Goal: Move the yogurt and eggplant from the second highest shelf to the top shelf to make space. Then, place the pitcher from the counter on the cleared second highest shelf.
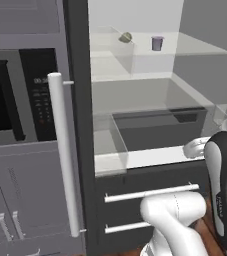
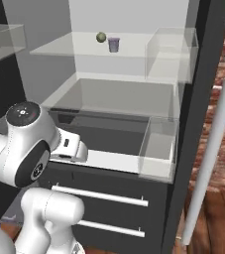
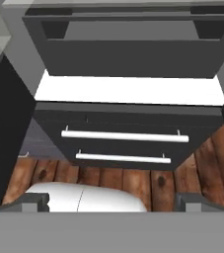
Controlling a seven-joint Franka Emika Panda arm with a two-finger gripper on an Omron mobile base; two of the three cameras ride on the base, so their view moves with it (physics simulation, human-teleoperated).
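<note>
The fridge stands open before me, and high above my pincer point(image 3: 111, 201) the eggplant point(image 1: 126, 37) and the yogurt point(image 1: 157, 43) sit near each other on one glass shelf point(image 1: 195, 46), with a bare shelf point(image 1: 135, 95) under it. I judge the moving of these two is done or nearly done, so the next move calls for turning away to fetch the pitcher. My pincer is wide open, holds nothing, and looks down at the dark drawers point(image 3: 128, 143) and wooden floor point(image 3: 133, 183) below it.

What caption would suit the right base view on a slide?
Open fridge: eggplant and yogurt side by side on a glass shelf, white arm below.
</note>
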